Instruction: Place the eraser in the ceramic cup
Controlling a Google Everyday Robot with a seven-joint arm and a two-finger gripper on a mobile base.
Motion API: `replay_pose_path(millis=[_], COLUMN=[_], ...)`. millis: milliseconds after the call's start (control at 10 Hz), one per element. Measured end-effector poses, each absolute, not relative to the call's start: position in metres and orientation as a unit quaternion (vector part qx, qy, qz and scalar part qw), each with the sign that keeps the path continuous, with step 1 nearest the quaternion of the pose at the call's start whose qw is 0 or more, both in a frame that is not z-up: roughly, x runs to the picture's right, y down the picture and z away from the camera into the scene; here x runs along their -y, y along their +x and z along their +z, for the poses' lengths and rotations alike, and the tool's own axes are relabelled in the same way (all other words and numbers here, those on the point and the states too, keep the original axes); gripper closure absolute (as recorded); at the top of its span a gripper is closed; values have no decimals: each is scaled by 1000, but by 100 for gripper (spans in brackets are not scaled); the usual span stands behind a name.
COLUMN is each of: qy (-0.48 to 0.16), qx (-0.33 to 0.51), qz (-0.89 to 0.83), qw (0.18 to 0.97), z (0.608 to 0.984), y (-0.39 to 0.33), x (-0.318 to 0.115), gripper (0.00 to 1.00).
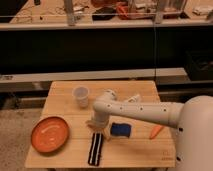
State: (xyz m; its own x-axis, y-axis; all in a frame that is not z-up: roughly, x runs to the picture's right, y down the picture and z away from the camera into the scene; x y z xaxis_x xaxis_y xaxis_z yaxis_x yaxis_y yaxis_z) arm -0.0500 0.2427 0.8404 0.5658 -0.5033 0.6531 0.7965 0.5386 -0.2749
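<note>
Gripper [94, 125]: at the end of the white arm [135, 111], pointing down, low over the wooden table [60, 95], roughly mid-table. Spread or pressed together: spread, though the tip reads as one pale lump against the wood. Nothing seen lifted in it.

Eraser [95, 149]: flat on the table, just on the camera side of the gripper. Its long axis runs toward the camera and its far end sits right below the gripper tip. Contact between the two: cannot tell. Black with pale lengthwise stripes.

Cup [80, 96]: upright, beyond the gripper and a little to the left in the view, apart from it.

Blue pad [120, 130]: flat, just to the right of the gripper in the view, near the eraser's far end but not touching it.

Orange plate [50, 134]: left of the gripper, well apart, near the table's left edge.

Small orange thing [156, 131]: right of the blue pad, near the robot's white body [195, 135].

White bottle [132, 99]: behind the arm, partly hidden by it.
</note>
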Motion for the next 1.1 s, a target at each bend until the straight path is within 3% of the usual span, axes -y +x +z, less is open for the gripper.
replay_pose_path(millis=[300,400,700,900,1100], qy=[-284,-284,-281,-284,-266], qx=[258,257,257,257,245], qz=[-387,-386,-390,-388,-422], qw=[839,839,839,838,831], z=[840,838,835,833,818], y=[-49,-47,-47,-46,-51], x=[-242,-240,-235,-236,-237], gripper=[64,78,100,92,70])
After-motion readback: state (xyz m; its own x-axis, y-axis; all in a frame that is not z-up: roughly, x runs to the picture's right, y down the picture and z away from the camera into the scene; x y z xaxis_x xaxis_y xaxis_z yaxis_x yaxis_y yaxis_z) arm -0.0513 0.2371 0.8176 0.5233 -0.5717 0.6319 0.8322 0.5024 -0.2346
